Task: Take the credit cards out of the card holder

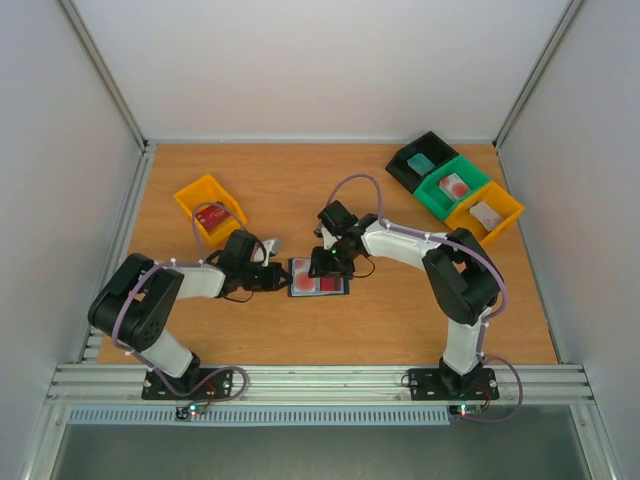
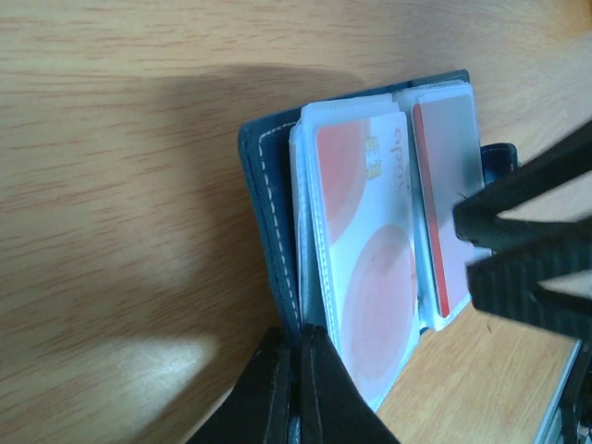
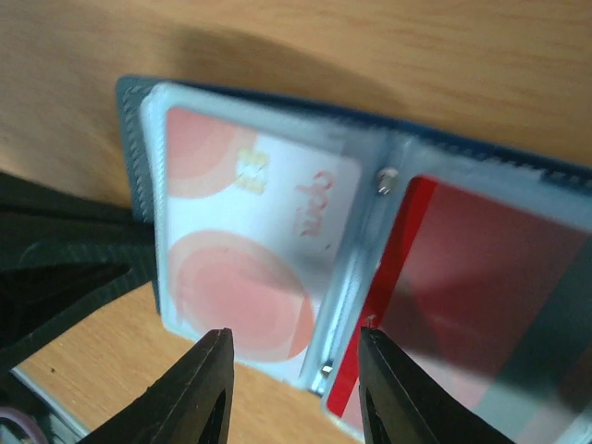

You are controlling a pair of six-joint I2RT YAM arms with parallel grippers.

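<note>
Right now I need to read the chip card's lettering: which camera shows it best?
Right wrist: the chip card is largest there, chip and lettering showing. Left wrist shows the card whole but sideways and smaller; the top view gives only a pinkish patch in the card holder.

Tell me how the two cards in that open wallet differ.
The white card is pale with soft red circles; the red card has a bright red strip along one edge. The white card shows a gold chip and lettering; the red card shows neither. Both lie flat under clear sleeves in the card holder.
</note>
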